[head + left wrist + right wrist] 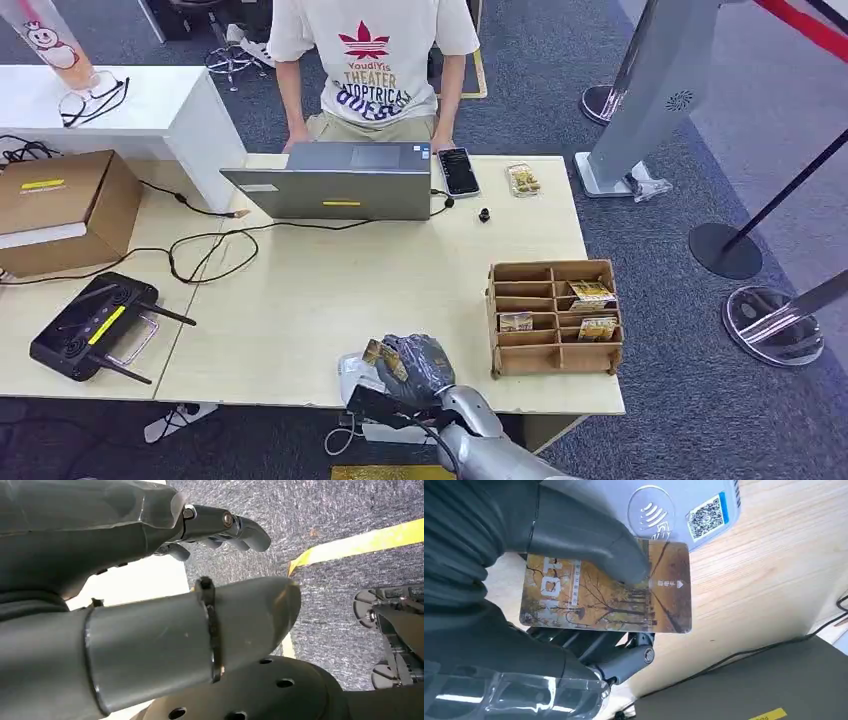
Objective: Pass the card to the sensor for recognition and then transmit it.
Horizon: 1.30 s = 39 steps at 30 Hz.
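My right hand (415, 368) holds a card (606, 597) printed with autumn trees, pinched between the thumb and the fingers beneath it. The card (383, 355) hangs just over the white sensor pad (352, 372) at the table's near edge; the pad (684, 505) carries a contactless mark and a QR code. My left hand (220, 527) hangs beside the table over the carpet, its fingers open with nothing in them.
A wooden card organiser (555, 315) with several cards stands right of my hand. A laptop (335, 180), a phone (458, 170) and a loose card (523, 180) lie at the far edge, where a person (372, 70) sits. Cardboard box (60, 210) and black controller (95, 325) sit left.
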Each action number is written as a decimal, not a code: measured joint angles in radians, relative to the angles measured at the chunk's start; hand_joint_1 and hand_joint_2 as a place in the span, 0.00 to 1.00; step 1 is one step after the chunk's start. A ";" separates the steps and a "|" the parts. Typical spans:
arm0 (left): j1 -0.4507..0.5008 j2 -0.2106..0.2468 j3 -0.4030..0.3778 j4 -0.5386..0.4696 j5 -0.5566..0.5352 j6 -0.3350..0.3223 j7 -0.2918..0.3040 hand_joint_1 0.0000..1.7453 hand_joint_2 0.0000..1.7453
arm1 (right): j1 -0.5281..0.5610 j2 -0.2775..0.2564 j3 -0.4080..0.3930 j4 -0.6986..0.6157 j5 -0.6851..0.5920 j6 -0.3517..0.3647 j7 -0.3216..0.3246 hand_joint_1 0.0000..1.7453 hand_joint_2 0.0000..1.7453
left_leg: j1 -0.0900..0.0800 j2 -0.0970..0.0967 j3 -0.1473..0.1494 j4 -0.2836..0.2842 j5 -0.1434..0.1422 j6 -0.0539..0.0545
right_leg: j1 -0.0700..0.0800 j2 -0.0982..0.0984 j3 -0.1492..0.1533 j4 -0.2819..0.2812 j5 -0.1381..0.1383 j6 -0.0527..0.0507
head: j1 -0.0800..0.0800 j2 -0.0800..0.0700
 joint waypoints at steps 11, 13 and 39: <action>0.001 0.000 0.000 0.000 0.009 0.000 -0.006 0.00 0.00 | 0.000 -0.002 -0.001 0.000 -0.043 0.022 -0.006 1.00 1.00 | 0.000 0.000 0.000 0.000 0.000 0.000 | 0.000 0.000 0.000 0.000 0.000 0.000 | 0.000 0.000; 0.001 0.000 0.000 0.000 0.009 0.000 -0.007 0.00 0.00 | 0.000 -0.002 -0.004 0.000 -0.057 0.030 -0.013 1.00 1.00 | 0.000 0.000 0.000 0.000 0.000 0.000 | 0.000 0.000 0.000 0.000 0.000 0.000 | 0.000 0.000; 0.006 0.000 0.002 0.000 0.027 -0.005 -0.022 0.00 0.00 | -0.014 -0.002 -0.161 -0.152 -0.257 0.085 -0.219 1.00 1.00 | 0.000 0.000 -0.001 0.000 0.000 0.000 | 0.000 0.000 0.000 0.000 0.000 0.000 | 0.000 0.000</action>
